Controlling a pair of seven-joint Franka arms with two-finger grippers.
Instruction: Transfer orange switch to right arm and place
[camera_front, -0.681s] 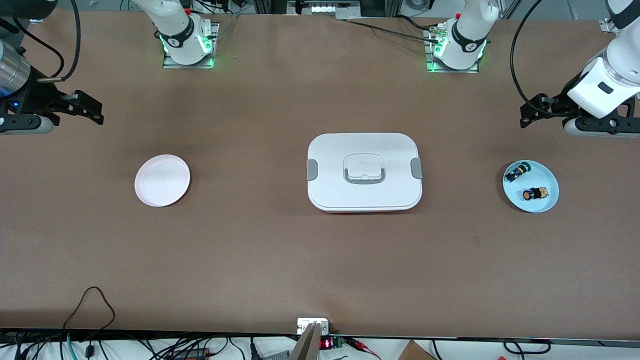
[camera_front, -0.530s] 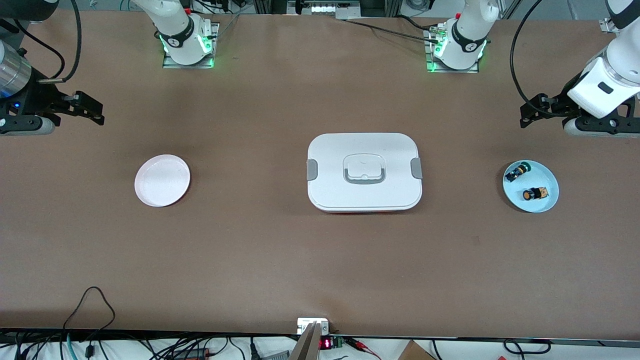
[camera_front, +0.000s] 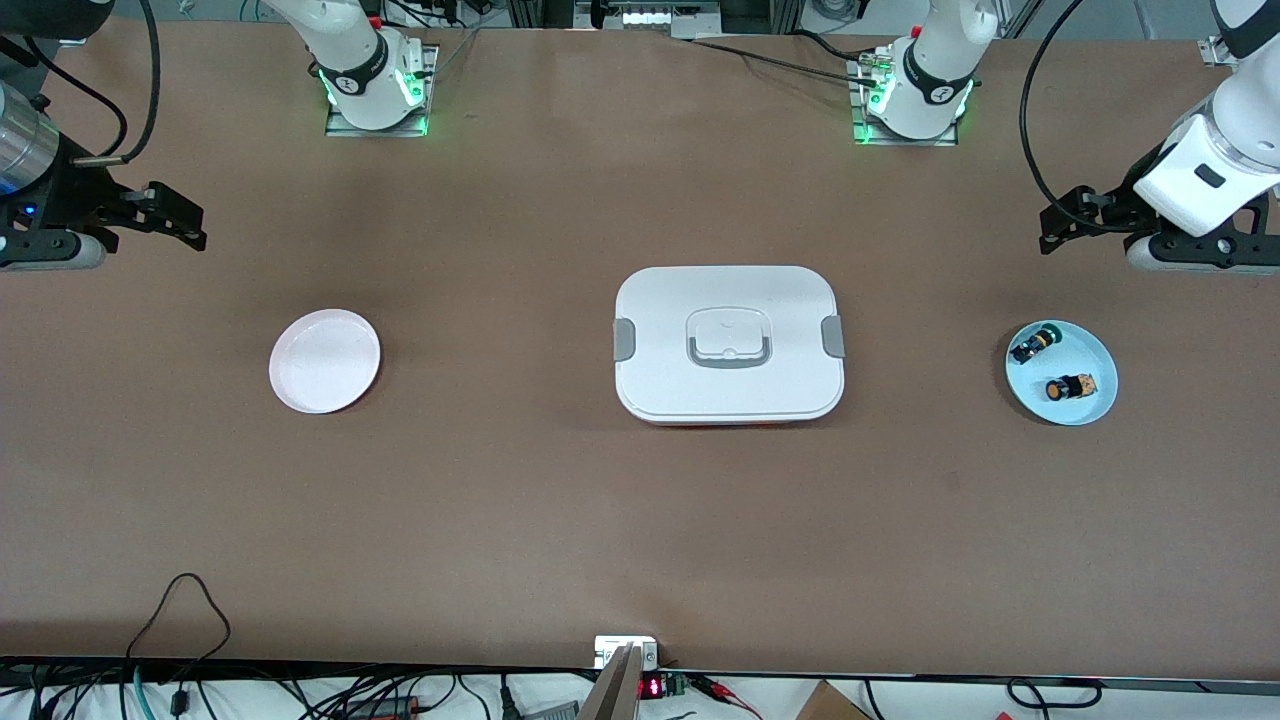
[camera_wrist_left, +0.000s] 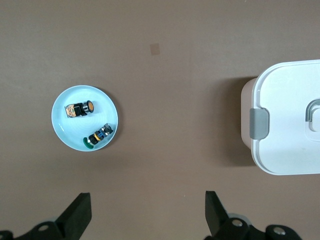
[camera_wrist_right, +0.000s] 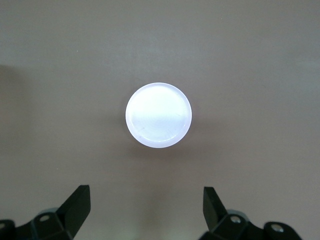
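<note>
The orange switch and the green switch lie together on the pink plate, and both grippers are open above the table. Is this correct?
Not quite. The orange switch and green switch lie on the blue plate, as the front view shows; the pink plate holds nothing. The left gripper and right gripper are open.

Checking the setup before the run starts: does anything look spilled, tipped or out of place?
Nothing stands out. The orange switch and the green-capped switch lie apart in the blue dish; the lidded white box sits square; the pink plate is bare.

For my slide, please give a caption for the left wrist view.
Open left hand above the table, a blue dish holding the orange switch and a green one.
</note>
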